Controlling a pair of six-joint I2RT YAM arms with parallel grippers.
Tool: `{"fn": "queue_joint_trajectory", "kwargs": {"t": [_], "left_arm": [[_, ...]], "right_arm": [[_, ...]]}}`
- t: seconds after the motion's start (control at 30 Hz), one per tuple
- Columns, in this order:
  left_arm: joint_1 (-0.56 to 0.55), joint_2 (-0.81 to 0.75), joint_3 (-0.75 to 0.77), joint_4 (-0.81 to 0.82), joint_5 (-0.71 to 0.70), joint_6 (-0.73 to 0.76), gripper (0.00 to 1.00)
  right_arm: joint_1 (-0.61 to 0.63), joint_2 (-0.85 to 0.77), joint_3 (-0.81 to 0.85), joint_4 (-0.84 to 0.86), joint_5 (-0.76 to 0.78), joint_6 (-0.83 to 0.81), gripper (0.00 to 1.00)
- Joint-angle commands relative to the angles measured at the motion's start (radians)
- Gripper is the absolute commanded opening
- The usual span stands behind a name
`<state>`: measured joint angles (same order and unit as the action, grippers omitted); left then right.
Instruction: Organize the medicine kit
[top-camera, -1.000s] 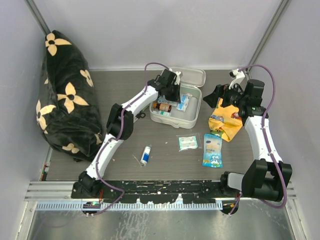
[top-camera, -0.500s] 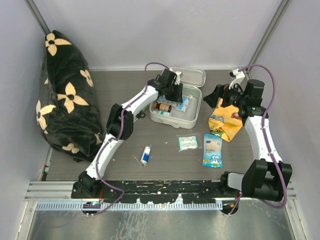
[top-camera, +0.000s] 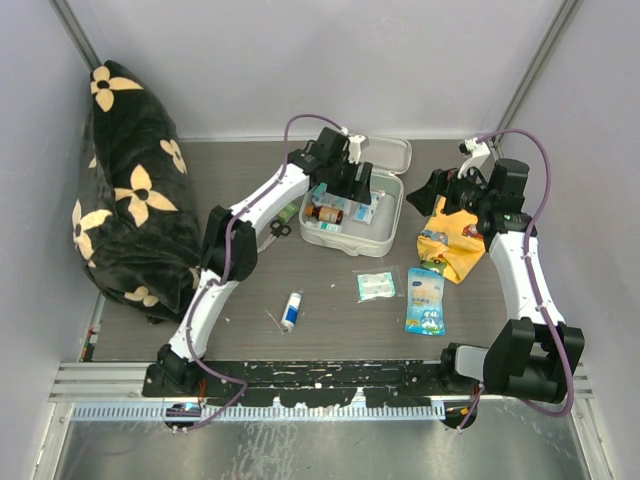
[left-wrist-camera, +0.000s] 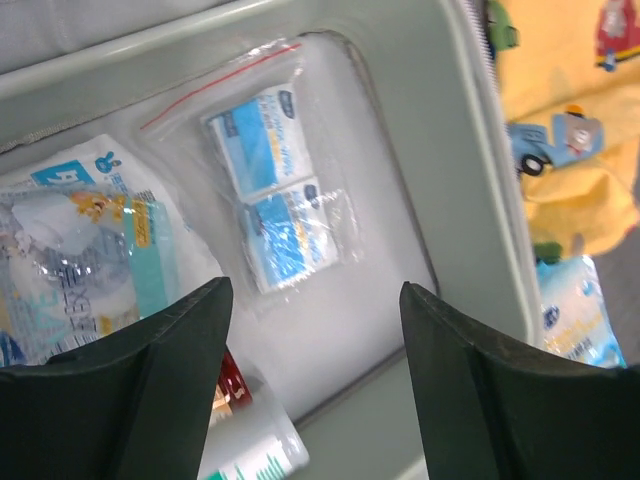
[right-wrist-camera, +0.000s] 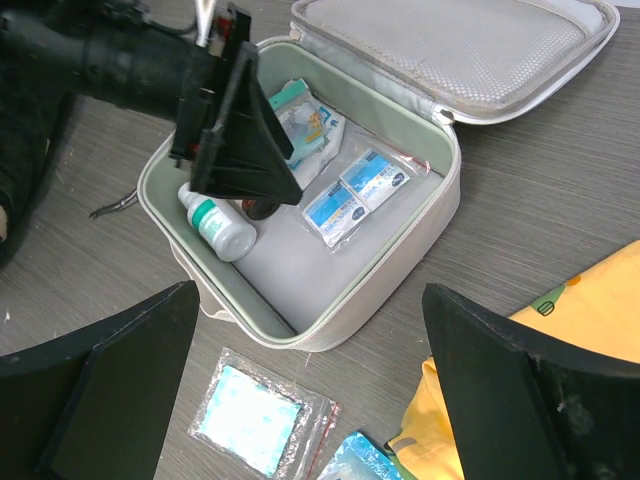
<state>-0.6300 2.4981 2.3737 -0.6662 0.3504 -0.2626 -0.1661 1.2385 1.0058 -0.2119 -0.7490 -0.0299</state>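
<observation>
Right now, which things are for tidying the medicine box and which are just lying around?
For the job: medicine kit, blue-yellow packet, clear sachet, small white bottle.
Just lying about: black flowered blanket, yellow cloth.

Blk floral blanket (top-camera: 130, 200), yellow cloth (top-camera: 453, 246)

pale grey kit (right-wrist-camera: 395, 258), black floral blanket (top-camera: 130, 190), perhaps velvet.

Bright, even, diffuse light from overhead; only short, soft shadows on the table (top-camera: 330, 310). The left wrist view is close and soft. The left claw (left-wrist-camera: 312, 300) is a dark blurred silhouette, with faint glare on the clear sachet (left-wrist-camera: 275, 200).
</observation>
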Motion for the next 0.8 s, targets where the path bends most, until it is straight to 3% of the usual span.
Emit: {"fn": "queue_joint_trajectory", "kwargs": {"t": [0.0, 0.23, 0.57, 0.77], "left_arm": [[0.009, -0.156, -0.053, 0.016, 0.103, 0.075, 0.71], [0.018, -0.320, -0.244, 0.030, 0.113, 0.198, 0.75], [0.034, -0.584, -0.574, 0.102, -0.084, 0.449, 0.87], [0.053, -0.656, -0.643, 0.106, -0.123, 0.476, 0.96]], "right_arm": [[-0.005, -0.026, 0.034, 0.025, -0.021, -0.013, 0.99], [-0.004, -0.033, 0.011, -0.028, -0.055, -0.059, 0.95], [-0.003, -0.064, -0.069, -0.312, -0.005, -0.395, 0.92], [0.010, -0.041, -0.160, -0.401, 0.000, -0.558, 0.87]]}}
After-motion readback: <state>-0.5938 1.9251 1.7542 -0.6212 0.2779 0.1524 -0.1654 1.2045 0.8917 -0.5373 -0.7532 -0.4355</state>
